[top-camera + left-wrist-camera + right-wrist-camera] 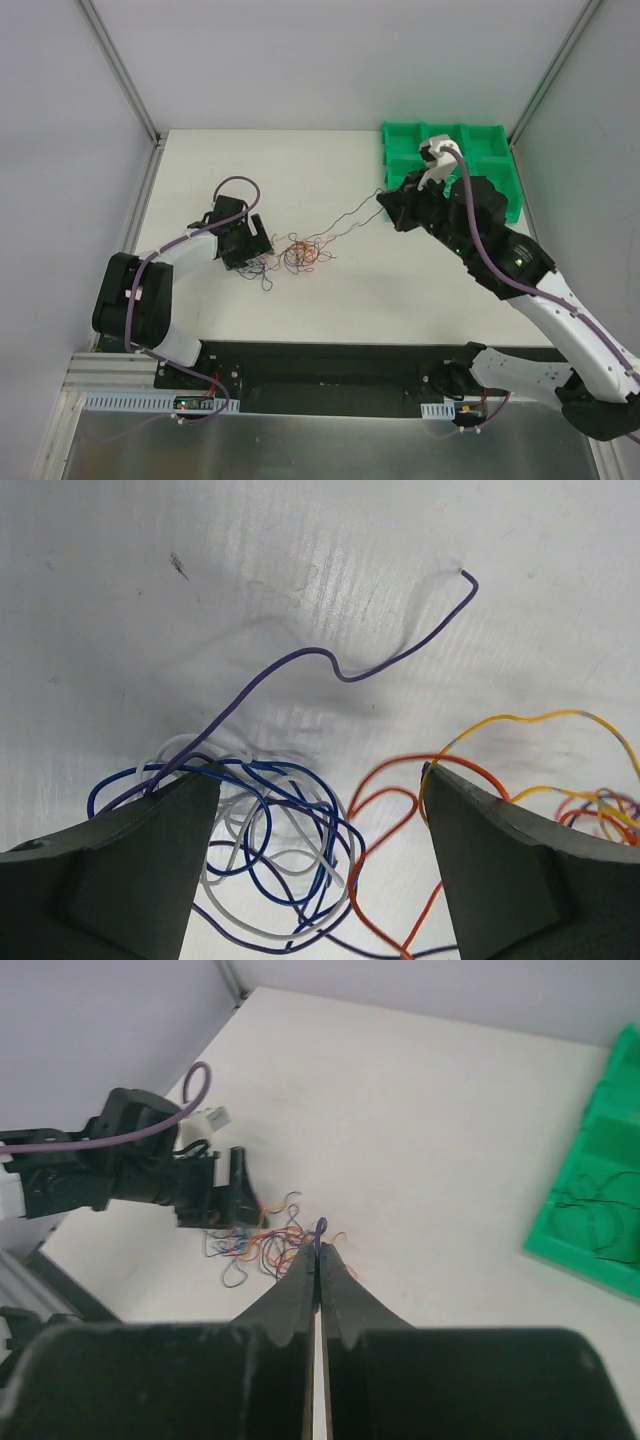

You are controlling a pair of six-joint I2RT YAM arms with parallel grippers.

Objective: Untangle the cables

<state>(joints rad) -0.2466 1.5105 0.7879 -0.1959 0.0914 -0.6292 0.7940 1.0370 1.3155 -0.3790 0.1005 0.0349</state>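
Observation:
The cables (297,254) lie as a loose knot of orange, red and purple wires mid-table, with blue and white loops (259,270) to its left. My left gripper (252,256) is low over those loops and open. In the left wrist view, blue, white and purple wires (285,835) lie between its fingers (150,860), and orange wire (385,810) lies to the right. My right gripper (383,203) is raised to the right and shut on a thin purple strand (320,1228). That strand (350,215) runs back to the knot.
A green compartment tray (470,150) stands at the back right, behind the right arm. In the right wrist view (600,1160) it holds thin black wires (592,1222). A free purple wire end (400,660) lies ahead of the left fingers.

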